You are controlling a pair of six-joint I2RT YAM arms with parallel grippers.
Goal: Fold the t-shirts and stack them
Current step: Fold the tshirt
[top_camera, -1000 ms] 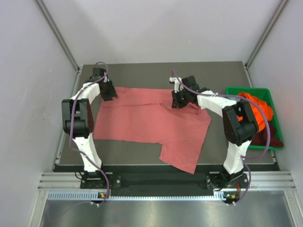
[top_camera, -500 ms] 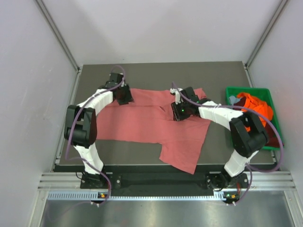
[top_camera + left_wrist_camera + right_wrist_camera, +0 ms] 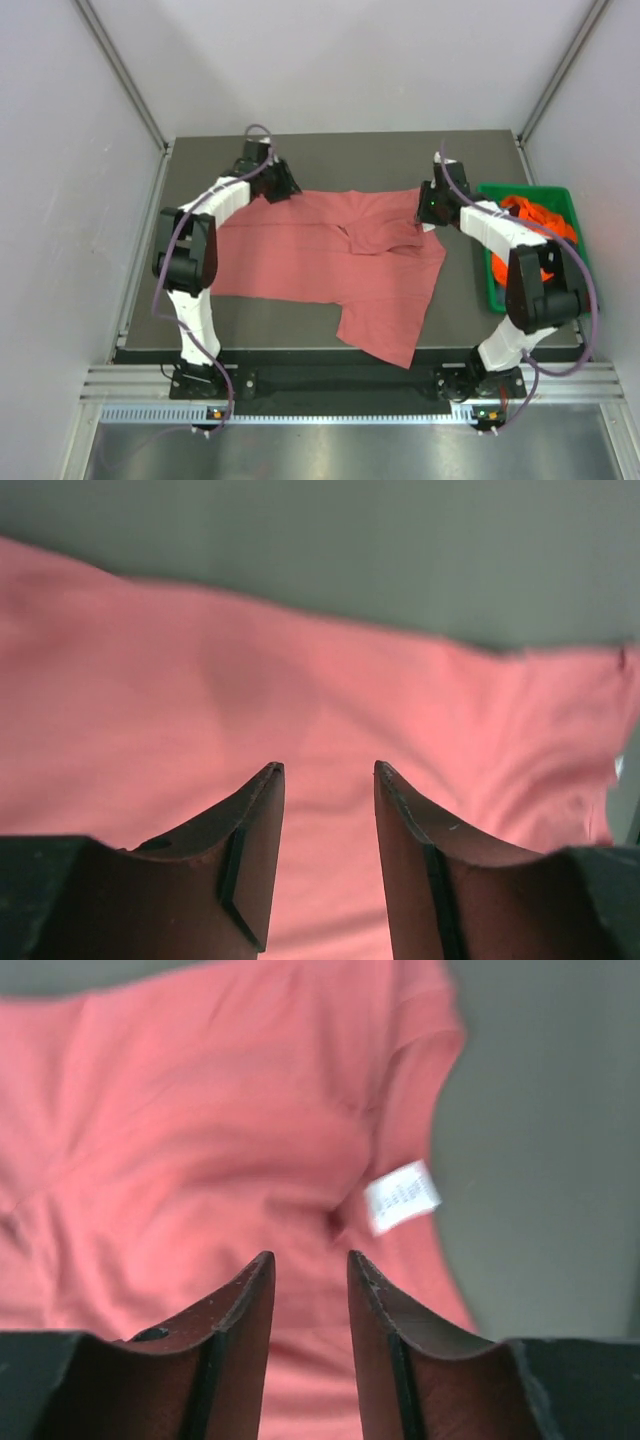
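The salmon-pink t-shirt lies spread and rumpled across the middle of the dark table, with one part hanging toward the front edge. My left gripper is over the shirt's far edge. In the left wrist view it is open and empty over the pink cloth. My right gripper is at the shirt's far right corner. In the right wrist view it is open and empty over the cloth, close to a white care label. A bright orange t-shirt lies in the bin; the others are mostly hidden.
A green plastic bin stands at the right edge of the table, behind my right arm. White walls close in the table at the back and on both sides. Bare table runs behind the shirt.
Both grippers have moved toward the back edge of the shirt, and about equally far to the right. The shirt's far edge has shifted and bunched near the middle.
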